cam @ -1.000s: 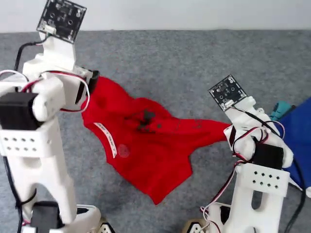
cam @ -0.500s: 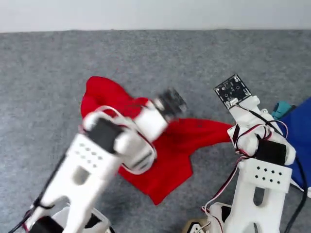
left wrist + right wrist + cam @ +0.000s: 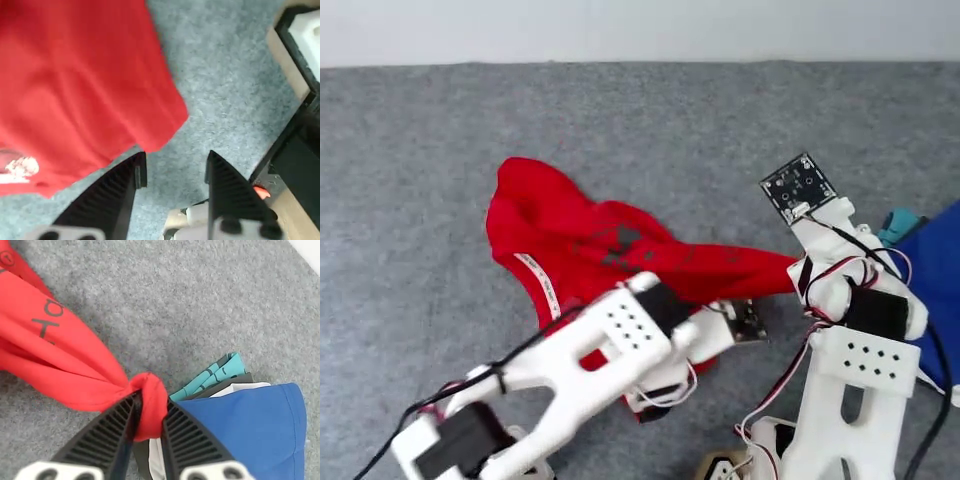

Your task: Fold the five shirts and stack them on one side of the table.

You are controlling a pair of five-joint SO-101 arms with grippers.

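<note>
Now the right gripper is clamped tight on a twisted corner of the red shirt, just beside the blue shirt at the table's right side. The left gripper, jaws wide and empty, has swung from the red shirt's far left corner across to its near hem, hovering over the grey table. So that corner's been let go and the cloth lies rumpled. I'd call this a re-grip, no fold made yet. The long axis runs left to right, tapering to point at the blue shirt.
</note>
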